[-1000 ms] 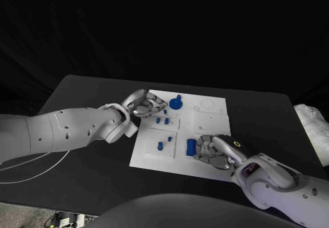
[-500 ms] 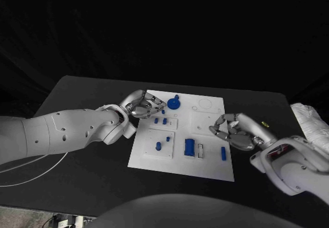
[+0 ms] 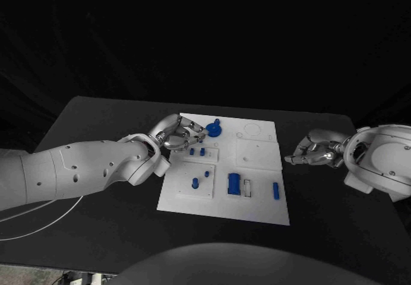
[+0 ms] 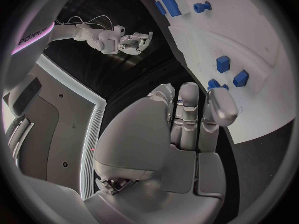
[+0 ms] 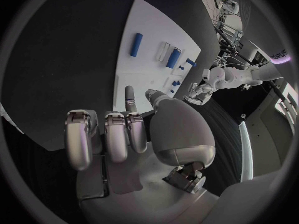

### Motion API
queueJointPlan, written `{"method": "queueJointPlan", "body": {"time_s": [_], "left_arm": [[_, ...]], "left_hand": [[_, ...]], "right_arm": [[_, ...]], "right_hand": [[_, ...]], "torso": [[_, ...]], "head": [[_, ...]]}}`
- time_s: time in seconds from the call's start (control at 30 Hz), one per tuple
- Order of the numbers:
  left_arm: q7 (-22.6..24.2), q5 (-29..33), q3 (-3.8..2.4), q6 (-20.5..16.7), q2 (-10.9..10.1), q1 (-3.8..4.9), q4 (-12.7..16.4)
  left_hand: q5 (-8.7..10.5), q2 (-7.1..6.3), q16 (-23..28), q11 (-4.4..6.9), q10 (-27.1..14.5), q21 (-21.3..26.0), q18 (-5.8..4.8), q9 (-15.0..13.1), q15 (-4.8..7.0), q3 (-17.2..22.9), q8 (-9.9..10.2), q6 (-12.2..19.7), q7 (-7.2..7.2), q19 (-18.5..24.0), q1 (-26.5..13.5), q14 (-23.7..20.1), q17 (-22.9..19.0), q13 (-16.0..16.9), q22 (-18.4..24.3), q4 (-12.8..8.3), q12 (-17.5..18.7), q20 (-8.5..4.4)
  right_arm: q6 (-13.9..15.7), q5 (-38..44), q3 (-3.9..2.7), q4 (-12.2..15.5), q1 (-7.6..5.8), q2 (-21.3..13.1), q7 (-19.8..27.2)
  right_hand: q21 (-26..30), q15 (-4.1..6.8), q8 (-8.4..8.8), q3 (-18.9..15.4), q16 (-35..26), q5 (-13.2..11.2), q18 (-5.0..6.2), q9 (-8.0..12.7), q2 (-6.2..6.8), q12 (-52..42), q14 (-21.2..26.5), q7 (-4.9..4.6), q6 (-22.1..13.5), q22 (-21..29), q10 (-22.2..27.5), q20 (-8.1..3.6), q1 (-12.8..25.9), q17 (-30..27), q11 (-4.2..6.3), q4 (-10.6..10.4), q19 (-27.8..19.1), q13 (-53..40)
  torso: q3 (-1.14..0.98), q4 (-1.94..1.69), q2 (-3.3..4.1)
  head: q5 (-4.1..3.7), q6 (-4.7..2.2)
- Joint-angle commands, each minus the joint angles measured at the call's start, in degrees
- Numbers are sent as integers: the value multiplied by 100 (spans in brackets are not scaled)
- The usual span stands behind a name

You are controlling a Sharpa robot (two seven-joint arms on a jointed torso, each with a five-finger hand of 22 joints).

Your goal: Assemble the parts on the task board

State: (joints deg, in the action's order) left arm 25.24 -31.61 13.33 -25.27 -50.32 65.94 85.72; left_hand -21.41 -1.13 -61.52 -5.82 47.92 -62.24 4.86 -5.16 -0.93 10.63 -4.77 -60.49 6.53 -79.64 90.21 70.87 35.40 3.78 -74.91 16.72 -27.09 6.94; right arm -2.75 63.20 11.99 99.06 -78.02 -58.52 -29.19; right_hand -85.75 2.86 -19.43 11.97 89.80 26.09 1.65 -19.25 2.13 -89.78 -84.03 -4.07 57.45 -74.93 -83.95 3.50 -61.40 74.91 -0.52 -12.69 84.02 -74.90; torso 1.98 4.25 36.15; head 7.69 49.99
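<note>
Left fingers: the left hand (image 3: pixel 176 136) has its fingers (image 4: pixel 187 109) curled in together over the board's upper left edge; I can see nothing held between them.
Right fingers: the right hand (image 3: pixel 317 151) hangs over bare black table (image 3: pixel 103 119), just off the board's right edge, fingers (image 5: pixel 115 134) bent inward and lying side by side, nothing in them.
Nearest parts: two small blue blocks (image 3: pixel 196 152) sit in a recessed panel just beside the left hand; a round blue knob (image 3: pixel 214 128) stands near its fingertips.
Further parts: a wide blue block (image 3: pixel 234 183) stands in the lower middle of the task board (image 3: pixel 223 208), next to a pale open slot; a slim blue bar (image 3: pixel 275 190) lies to the right of that; a small blue peg (image 3: pixel 195 181) is seated lower left.
Look: matte blue pieces, sharp-edged or rounded, against a flat white plate with shallow square panels and a faint ring outline at the top right.
Handling, as I judge it: light, rigid plastic, unlikely to break but smooth and easily flicked away.
Where to take hold: pinch the slim bar across its long sides; the knob by its raised top.
</note>
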Motion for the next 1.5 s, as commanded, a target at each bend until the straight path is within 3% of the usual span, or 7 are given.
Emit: {"method": "queueJointPlan", "body": {"time_s": [0.03, 0.17, 0.33, 0.57, 0.73, 1.23, 1.5], "left_arm": [[41, 30, -5, -80, 0, 14, 65], [46, 30, -6, -102, -3, 18, 91], [27, 30, -8, -75, 25, 23, 80], [20, 30, -8, -65, 7, 27, 130], [35, 30, -9, -92, -16, 31, 179], [-96, 31, -8, -91, -90, 36, 262], [-152, 31, -6, -80, -87, 36, 246]], "left_hand": [[-19, -15, -33, -9, 52, -26, 37, -8, -36, 43, -23, -49, 7, -2, -15, -8, -3, 8, -806, -1, -21, 22], [-20, -16, -35, -8, 55, -30, 37, -8, -36, 43, -24, -50, 7, -4, -15, -7, -1, 8, -807, -1, -22, 22], [-20, -18, -37, -8, 58, -34, 36, -9, -35, 42, -25, -52, 8, -6, -17, -5, 1, 9, -808, 0, -25, 22], [-21, -19, -34, -8, 61, -27, 38, -9, -35, 42, -26, -52, 9, -3, -18, -8, -6, 9, -806, 0, -26, 22], [-22, -23, -37, -8, 64, -37, 36, -10, -35, 42, -27, -53, 9, -7, -18, -5, -1, 9, -809, 0, -27, 22], [-22, -35, -35, -9, 66, -32, 37, -10, -36, 39, -27, -52, 13, -6, -23, -7, -9, 7, -807, 1, -29, 23], [-22, -40, -32, -10, 65, -29, 38, -10, -36, 37, -27, -50, 15, -6, -27, -9, -17, 7, -807, 3, -28, 23]], "right_arm": [[-1267, -489, 7, -256, -29, 214, -798], [-1491, -511, 11, -530, -30, 489, -884], [-1646, -528, 16, -713, 9, 697, -936], [-1591, -636, 19, -909, 105, 932, -962], [-1500, -683, 19, -967, 169, 1013, -963], [-1440, -608, 29, -1054, 347, 1113, -1000], [-1413, -623, 32, -1066, 397, 1144, -990]], "right_hand": [[46, 68, -4, 6, 20, -119, -28, -30, -1, -22, -597, 76, 250, -1325, -605, -44, -30, 1509, 108, 66, 306, -1510], [52, 109, 132, -33, 20, -566, -29, -10, -8, -22, -597, 97, 358, -1324, -605, -95, 78, 1509, 140, 76, 307, -1510], [76, 96, 340, -63, 20, -841, -24, 83, -33, -22, -597, 66, 353, -1317, -605, -101, 143, 1509, 117, 112, 299, -1510], [98, 79, 535, -80, 20, -896, -20, 186, -37, -22, -597, 27, 322, -1310, -605, -84, 161, 1509, 85, 180, 291, -1510], [99, 77, 549, -83, 20, -898, -20, 194, -40, -22, -597, 24, 321, -1310, -605, -83, 168, 1509, 82, 181, 291, -1510], [313, 55, 741, -166, 20, -1095, 36, 287, -46, -22, -597, -7, 346, -1231, -605, -58, 265, 1509, 56, 236, 178, -1510], [399, 55, 811, -210, 20, -1191, 56, 316, -60, -22, -597, -10, 393, -1200, -605, -54, 317, 1509, 54, 262, 139, -1510]], "torso": [[-6, -23, 20], [-3, -39, 30], [-16, -72, 19], [-8, -79, 27], [-15, -88, 20], [1, -70, 18], [-7, -73, 22]], "head": [[-35, 1], [-54, 1], [-57, 1], [-91, 1], [-112, 1], [-66, 1], [-58, 1]]}}
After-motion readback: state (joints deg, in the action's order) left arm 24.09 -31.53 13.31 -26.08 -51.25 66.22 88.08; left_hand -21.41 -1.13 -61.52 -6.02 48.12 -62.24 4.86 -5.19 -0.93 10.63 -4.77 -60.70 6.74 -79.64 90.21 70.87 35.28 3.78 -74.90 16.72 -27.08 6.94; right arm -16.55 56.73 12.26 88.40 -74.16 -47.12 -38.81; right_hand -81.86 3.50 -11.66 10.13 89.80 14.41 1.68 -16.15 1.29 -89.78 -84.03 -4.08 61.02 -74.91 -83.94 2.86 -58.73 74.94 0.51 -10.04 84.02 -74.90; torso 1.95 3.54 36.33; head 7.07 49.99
